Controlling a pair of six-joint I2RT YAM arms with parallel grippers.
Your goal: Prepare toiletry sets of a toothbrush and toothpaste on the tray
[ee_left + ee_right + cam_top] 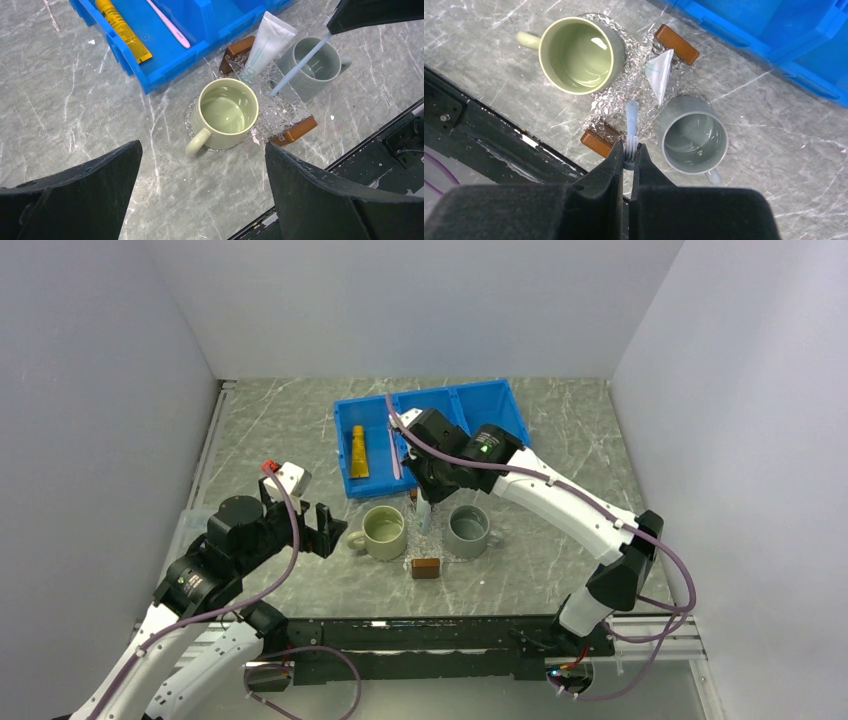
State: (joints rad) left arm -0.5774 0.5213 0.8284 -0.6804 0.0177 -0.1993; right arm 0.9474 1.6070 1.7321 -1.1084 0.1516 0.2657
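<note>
Top view, right gripper: my right gripper (424,502) is clamped on the thin pale blue plastic toothbrush (426,516), hanging just right of the pale green ceramic mug (384,532).
Top view, left gripper: my left gripper (322,530) sits spread wide and empty, just left of that mug's handle.
Top view, supplies: the yellow-orange squeeze tube (358,452) and the thin pink toothbrush (396,452) lie in the blue plastic three-compartment bin (490,405), behind the green mug.
Left wrist view, tray: the clear flat tray (280,112) with brown block handles lies to the green mug's right. The white squeeze tube of toothpaste (265,45) stands upright on it.
Left wrist view, brush: it slants down between the green mug and the grey ceramic mug (312,62). I cannot tell whether its tip touches the tray.
Right wrist view, grip: my fingers pinch one end of the brush. The rest points out over the tray, beside the white tube.
Risk: released on this slant, the brush could skid off the slick tray or tip into the grey mug. Dropping lower could knock that mug or shove the tube.
</note>
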